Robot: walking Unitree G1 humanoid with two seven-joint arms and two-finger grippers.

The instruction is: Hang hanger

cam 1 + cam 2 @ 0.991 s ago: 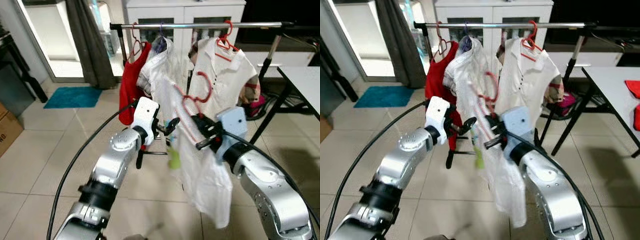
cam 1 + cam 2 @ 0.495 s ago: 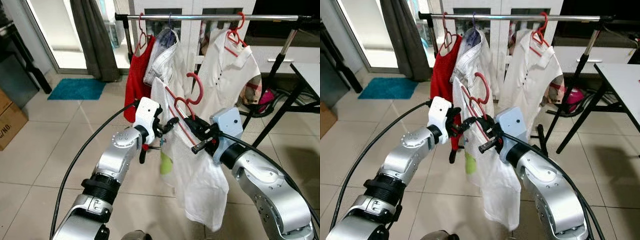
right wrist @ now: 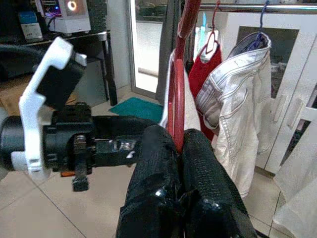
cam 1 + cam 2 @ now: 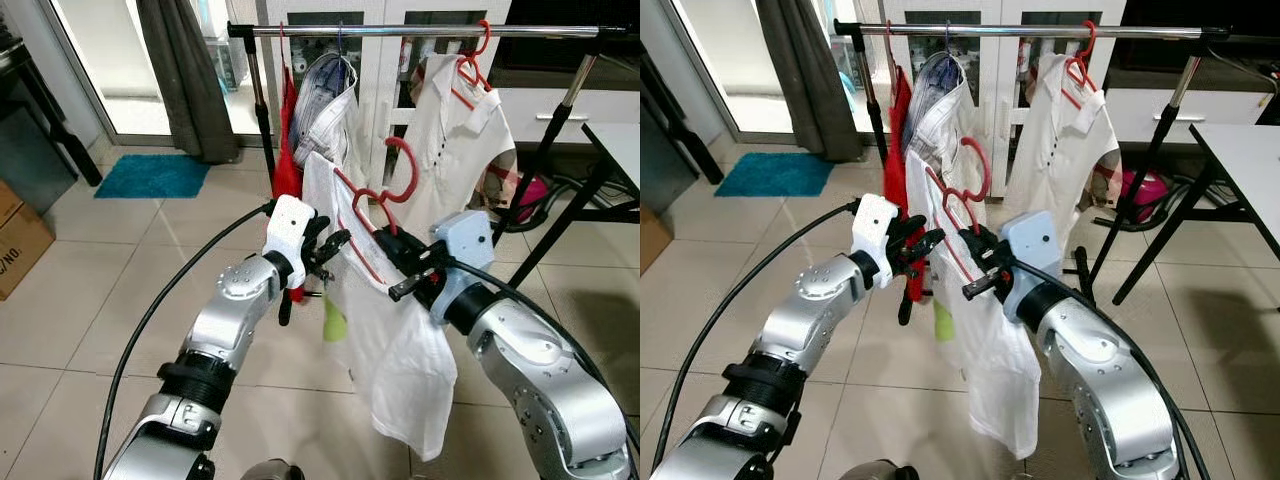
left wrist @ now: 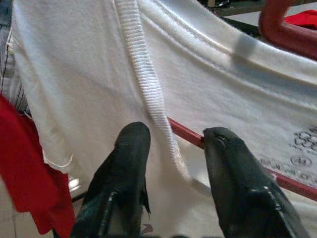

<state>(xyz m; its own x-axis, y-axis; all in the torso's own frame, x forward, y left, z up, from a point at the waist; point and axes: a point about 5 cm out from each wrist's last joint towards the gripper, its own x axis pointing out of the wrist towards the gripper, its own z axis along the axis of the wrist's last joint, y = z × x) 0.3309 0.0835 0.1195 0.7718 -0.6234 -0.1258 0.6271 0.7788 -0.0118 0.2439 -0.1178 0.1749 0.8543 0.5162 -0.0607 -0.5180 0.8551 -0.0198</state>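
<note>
A red hanger (image 4: 404,172) carrying a white garment (image 4: 400,360) is held up in front of the clothes rail (image 4: 420,31), its hook below the bar and not on it. My right gripper (image 4: 402,266) is shut on the hanger's neck, with the red stem (image 3: 177,109) pinched between its fingers. My left gripper (image 4: 326,254) is at the garment's shoulder, to the left of the hanger. Its fingers (image 5: 130,158) stand apart, with the white collar seam and the red hanger arm (image 5: 187,135) between them.
On the rail hang a red garment (image 4: 288,130), a pair of pale trousers and a white polo shirt (image 4: 455,130) on its own red hanger. A table (image 4: 622,140) stands at the right, a cardboard box (image 4: 15,240) at the left, a dark curtain (image 4: 185,80) behind.
The view has shifted a little relative to the rack. The red garment on the rail has turned edge-on. The right gripper keeps the hanger, slightly further right.
</note>
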